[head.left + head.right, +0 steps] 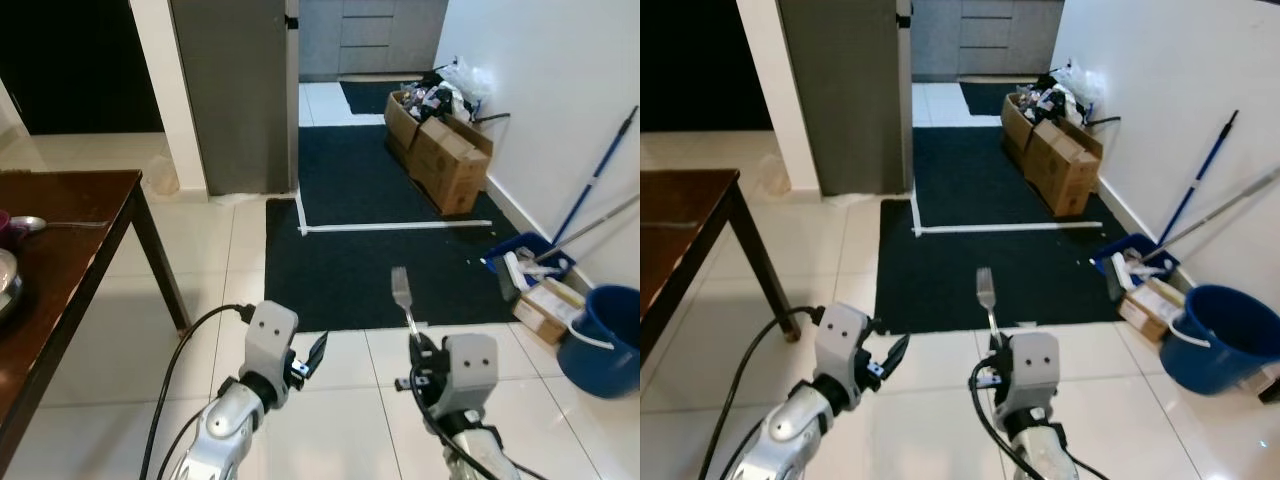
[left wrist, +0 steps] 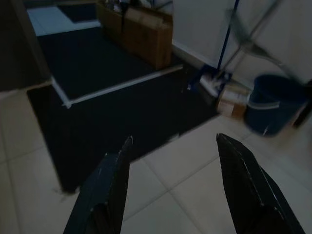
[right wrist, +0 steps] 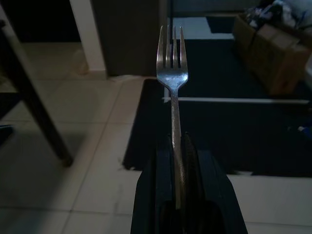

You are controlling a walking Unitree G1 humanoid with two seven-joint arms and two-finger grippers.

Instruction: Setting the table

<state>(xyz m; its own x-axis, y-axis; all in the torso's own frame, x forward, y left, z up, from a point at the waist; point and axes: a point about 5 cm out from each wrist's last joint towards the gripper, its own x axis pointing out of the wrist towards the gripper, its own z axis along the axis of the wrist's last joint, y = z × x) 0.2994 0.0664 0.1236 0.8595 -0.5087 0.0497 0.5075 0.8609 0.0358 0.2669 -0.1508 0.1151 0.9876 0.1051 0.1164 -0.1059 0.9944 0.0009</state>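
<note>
My right gripper (image 1: 413,345) is shut on the handle of a metal fork (image 1: 401,290), whose tines point up and forward over the edge of the black mat; the right wrist view shows the fork (image 3: 171,78) clamped between the two black fingers. My left gripper (image 2: 173,146) is open with nothing between its fingers, held low over the tiled floor, also seen as the left gripper (image 1: 312,355). The dark wooden table (image 1: 70,250) stands at my left, with a spoon (image 1: 30,224) and a metal bowl (image 1: 6,285) on it.
A black mat (image 1: 370,220) with white tape lies ahead. Cardboard boxes (image 1: 440,150) line the right wall. A blue bucket (image 1: 605,340), mop handles (image 1: 595,185) and a small box (image 1: 545,305) crowd the right. A grey cabinet (image 1: 235,90) stands ahead left.
</note>
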